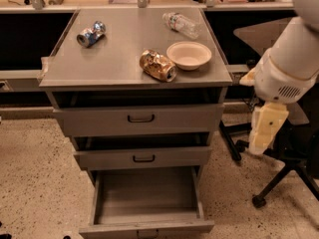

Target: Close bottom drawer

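The bottom drawer (145, 203) of the grey metal cabinet is pulled far out toward me, and its tray is empty. Its front panel (147, 228) with a small dark handle sits at the lower edge of the view. The middle drawer (143, 158) and top drawer (140, 118) stand slightly ajar. My white arm hangs at the right of the cabinet. Its cream-coloured gripper end (266, 129) points down beside the top and middle drawers, apart from the cabinet and well above the bottom drawer's front.
On the cabinet top (119, 59) lie a crushed blue can (90, 34), a brown crumpled can (157, 65), a white bowl (189, 54) and a plastic bottle (181, 24). A black office chair base (279, 178) stands at right behind the arm. A light wood-coloured counter runs behind.
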You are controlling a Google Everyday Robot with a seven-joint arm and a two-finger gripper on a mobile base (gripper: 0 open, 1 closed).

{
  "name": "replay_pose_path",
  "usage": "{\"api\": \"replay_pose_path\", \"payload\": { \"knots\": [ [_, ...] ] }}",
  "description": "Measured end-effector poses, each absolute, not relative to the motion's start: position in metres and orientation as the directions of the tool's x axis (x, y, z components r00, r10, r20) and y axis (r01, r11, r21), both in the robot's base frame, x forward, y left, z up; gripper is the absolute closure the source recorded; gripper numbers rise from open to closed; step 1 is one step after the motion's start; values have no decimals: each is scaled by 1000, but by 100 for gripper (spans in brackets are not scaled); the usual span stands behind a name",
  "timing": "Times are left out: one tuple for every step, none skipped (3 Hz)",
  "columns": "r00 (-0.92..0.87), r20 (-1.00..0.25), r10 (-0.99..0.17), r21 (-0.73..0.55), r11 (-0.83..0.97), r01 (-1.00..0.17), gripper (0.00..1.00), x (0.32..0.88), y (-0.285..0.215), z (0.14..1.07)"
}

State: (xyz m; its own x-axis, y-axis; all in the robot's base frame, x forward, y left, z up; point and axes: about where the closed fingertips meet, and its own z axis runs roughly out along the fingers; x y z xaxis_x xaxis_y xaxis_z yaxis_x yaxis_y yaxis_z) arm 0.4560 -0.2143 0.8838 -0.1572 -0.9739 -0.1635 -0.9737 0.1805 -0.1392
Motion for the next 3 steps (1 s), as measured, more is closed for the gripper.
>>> {"api": "replay_pose_path", "payload": {
  "knots": [
    [-187,-206,-960,-44,200,-979,0,442,-218,787],
    [-202,-199,-959,8,205,-979,0,426,-220,745],
    [-202,-199,-959,9,205,-979,0,426,-220,745]
  ]
}}
